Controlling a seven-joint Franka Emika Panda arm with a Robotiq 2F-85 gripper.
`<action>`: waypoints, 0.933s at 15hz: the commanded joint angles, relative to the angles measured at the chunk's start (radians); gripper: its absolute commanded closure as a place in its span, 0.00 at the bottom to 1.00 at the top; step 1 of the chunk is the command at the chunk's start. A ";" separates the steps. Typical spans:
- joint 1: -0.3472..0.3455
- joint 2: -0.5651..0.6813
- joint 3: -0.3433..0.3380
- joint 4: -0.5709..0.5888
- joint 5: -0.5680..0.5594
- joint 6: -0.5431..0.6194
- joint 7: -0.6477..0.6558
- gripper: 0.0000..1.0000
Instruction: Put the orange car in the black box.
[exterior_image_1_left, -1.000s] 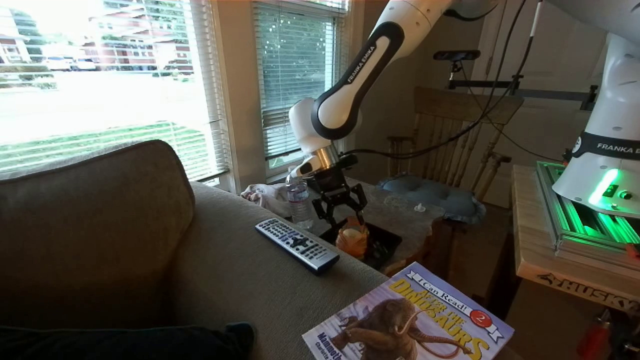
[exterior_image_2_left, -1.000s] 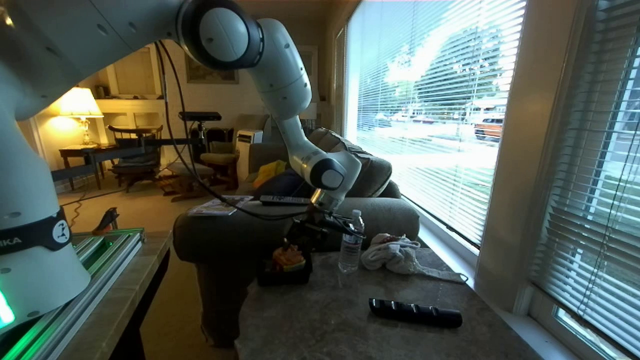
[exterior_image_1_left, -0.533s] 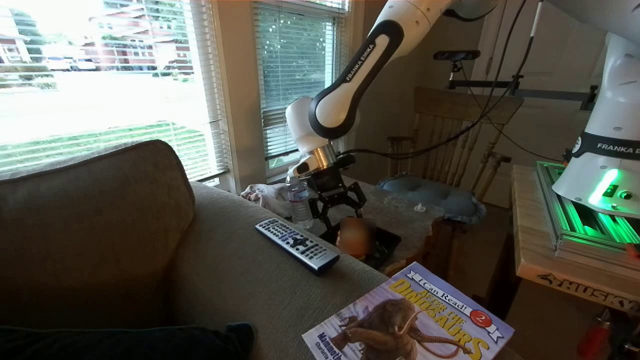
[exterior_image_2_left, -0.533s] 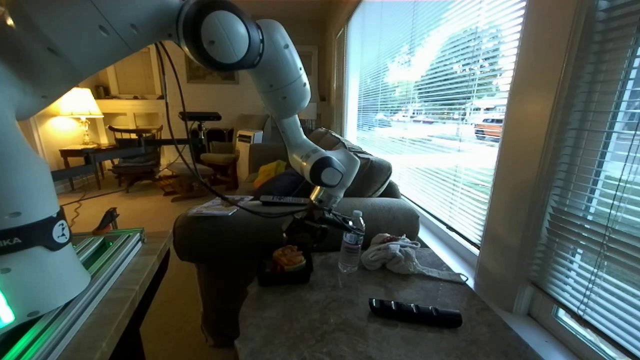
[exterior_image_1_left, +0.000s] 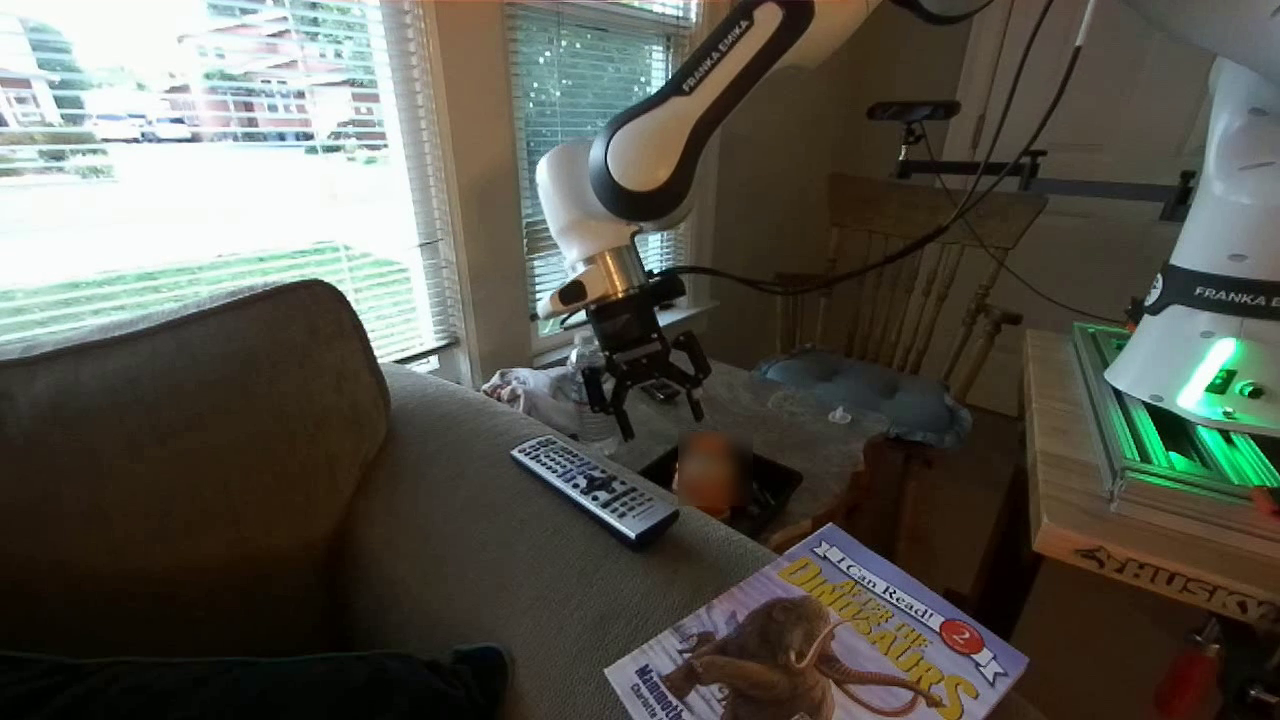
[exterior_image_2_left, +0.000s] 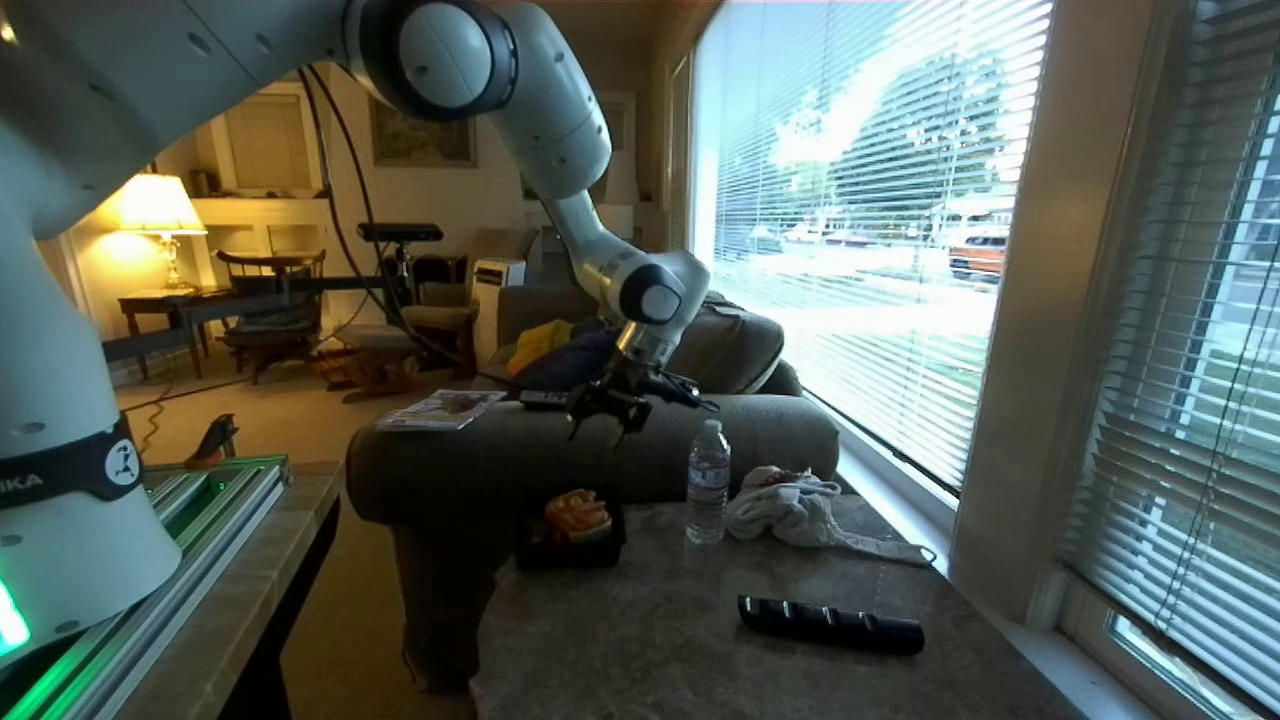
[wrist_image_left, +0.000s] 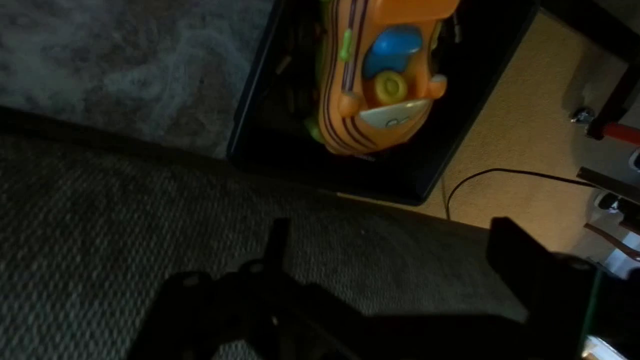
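My black two-fingered gripper hangs spread, empty; dipping it could tip the striped orange plastic car inside the low-walled black tray.

The arm is white, with black FRANKA EMIKA trim, brassy collar and black tool.

Car: smooth plastic, glossy.
Box: smooth plastic, faint sheen along the rim.
Sofa: woven cloth, matt, rough.
Table: mottled stone-like top, low sheen.
Bottle: clear plastic, shiny.
Rag: soft cloth, matt.
Remote control: plastic, satin silvery face.
Book: smooth paper cover.
Chair: wood.
Cushion: tufted cloth, matt.
Robot arm: smooth shell; wrist collar, shiny metal.
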 joint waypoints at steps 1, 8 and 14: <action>0.037 -0.090 -0.020 -0.015 -0.013 -0.027 0.041 0.00; 0.064 -0.271 -0.087 -0.107 -0.049 0.045 0.200 0.00; 0.094 -0.425 -0.158 -0.239 -0.156 0.118 0.481 0.00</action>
